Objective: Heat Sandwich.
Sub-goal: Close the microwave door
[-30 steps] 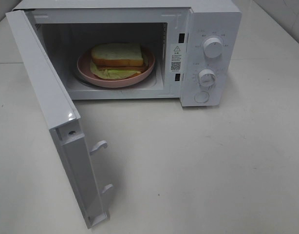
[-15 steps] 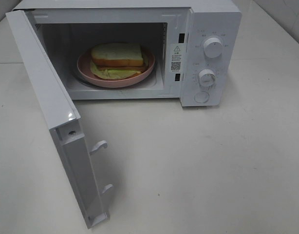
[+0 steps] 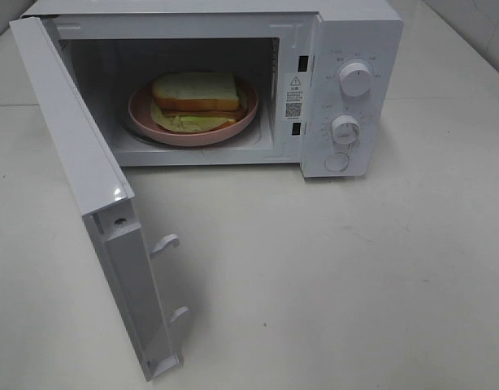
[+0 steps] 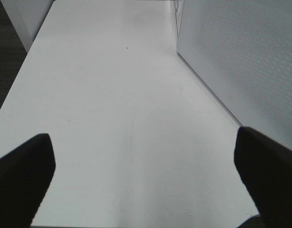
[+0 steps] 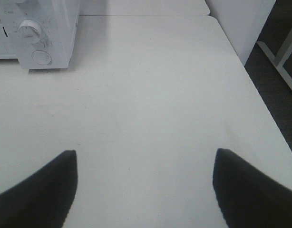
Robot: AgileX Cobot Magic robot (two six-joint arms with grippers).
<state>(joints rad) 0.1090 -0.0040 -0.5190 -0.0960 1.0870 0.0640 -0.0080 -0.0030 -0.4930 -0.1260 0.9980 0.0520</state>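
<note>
White microwave point(image 3: 347, 32) open, sandwich point(image 3: 195, 91) inside, both grippers spread

Exterior high view, left to right. Door point(image 3: 87, 187) is swung wide open, running from 10 o'clock down to 7 o'clock of the frame, inner face towards the cavity. Two white latch hooks point(image 3: 164, 242) stick out of its free edge. The cavity sits at about 11-12 o'clock. A round pink plate point(image 3: 193, 134) lies on the cavity floor, with the sandwich on the plate, towards the plate's 12 o'clock side. White bread is on top with a tan crust edge facing the camera, and yellow-green filling spills out at the sandwich's 6 o'clock onto the plate. A warning label point(image 3: 295, 96) is on the frame at 3 o'clock of the plate. The control panel is at 1 o'clock of the frame: upper knob point(image 3: 355, 79), lower knob point(image 3: 345, 129) just under it, round button point(image 3: 336, 162) below that. Pale table point(image 3: 355, 276) fills 3 to 6 o'clock. No arm shows in this view.

Left wrist view: left gripper point(image 4: 143, 142) has its dark fingers set wide apart, gripping nothing, over the table, with the door's perforated outer face beside it.

Right wrist view: right gripper point(image 5: 146, 156) has its fingers apart, holding nothing, over the table. The lower knob and the button are ahead of it, well apart from the fingertips.
</note>
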